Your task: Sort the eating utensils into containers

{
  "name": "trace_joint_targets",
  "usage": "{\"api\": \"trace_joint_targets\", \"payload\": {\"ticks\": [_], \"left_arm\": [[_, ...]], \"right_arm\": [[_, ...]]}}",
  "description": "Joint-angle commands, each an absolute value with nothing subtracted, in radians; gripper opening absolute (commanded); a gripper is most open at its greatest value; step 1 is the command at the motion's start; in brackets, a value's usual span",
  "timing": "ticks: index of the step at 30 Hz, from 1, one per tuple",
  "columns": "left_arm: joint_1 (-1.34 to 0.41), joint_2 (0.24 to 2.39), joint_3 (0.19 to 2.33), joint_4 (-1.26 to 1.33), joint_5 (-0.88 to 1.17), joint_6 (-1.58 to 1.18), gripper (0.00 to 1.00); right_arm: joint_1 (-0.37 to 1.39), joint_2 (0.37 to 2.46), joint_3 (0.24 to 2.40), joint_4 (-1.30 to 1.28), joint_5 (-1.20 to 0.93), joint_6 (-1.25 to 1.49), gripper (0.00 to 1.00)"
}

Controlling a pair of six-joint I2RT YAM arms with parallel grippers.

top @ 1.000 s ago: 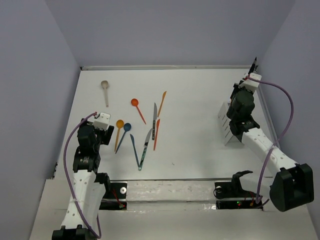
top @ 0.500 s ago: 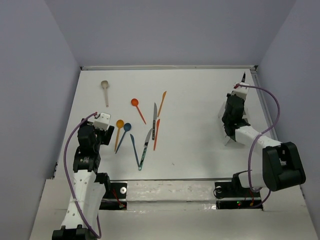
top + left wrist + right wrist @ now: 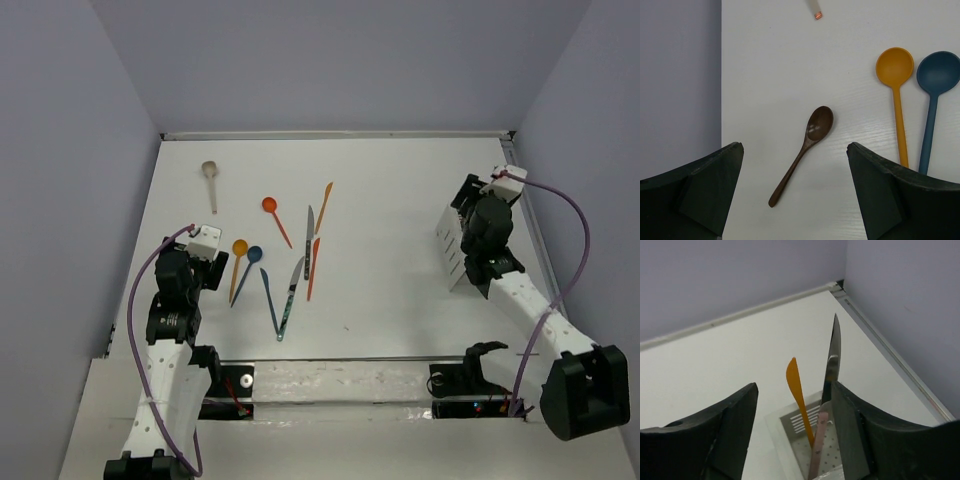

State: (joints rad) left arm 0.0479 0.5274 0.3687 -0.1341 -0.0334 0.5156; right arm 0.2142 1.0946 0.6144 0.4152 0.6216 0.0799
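Both sets of jaws stand open. The left gripper (image 3: pixel 795 147) hovers low over the white table (image 3: pixel 780 70) with its fingers spread wide. A dark brown spoon (image 3: pixel 807 145) lies on the table between them, bowl pointing away, touching neither finger. Just to its right in the wrist view lie a yellow-orange spoon (image 3: pixel 896 95) and a blue spoon (image 3: pixel 934 100), side by side with their bowls away from the arm.

Seen from above, the utensils nearest the arm bases are a blue knife (image 3: pixel 270 298) and a teal knife (image 3: pixel 290 298), which meet at their near ends in a V. Beyond them lie a red-orange knife (image 3: pixel 313 270) and a grey knife (image 3: pixel 309 238), close together. Farther still come a red-orange spoon (image 3: pixel 275 218) and a pale orange knife (image 3: pixel 325 195). A beige spoon (image 3: pixel 211 185) lies alone, farthest back on the left.

On the right side of the table the right gripper (image 3: pixel 794 386) hangs over the white caddy (image 3: pixel 790 424). Two knives stand blade-up in the caddy — a standing orange knife (image 3: pixel 797 390) between the fingers, and a standing silver knife (image 3: pixel 832 355) right beside the finger on the right of the wrist view. Whether that finger touches it cannot be told.
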Motion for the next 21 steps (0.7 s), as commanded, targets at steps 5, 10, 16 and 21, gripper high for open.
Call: {"api": "trace_joint_targets", "payload": {"ticks": [5,10,16,21], "left_arm": [[0.054,0.552,0.385,-0.121,0.006,0.531,0.99],[0.054,0.687,0.500,-0.182,0.035,0.607,0.99],[0.055,0.945,0.686,-0.279,0.070,0.608,0.99],[0.081,1.081,0.752,-0.258,0.195,0.542,0.99]], "right_arm": [[0.316,0.923,0.868,0.030,0.328,0.290,0.78],[0.515,1.066,1.026,-0.228,0.357,0.330,0.71],[0.672,1.414,1.247,-0.540,0.246,0.455,0.65],[0.793,1.624,1.368,-0.609,0.281,0.485,0.63]]}}
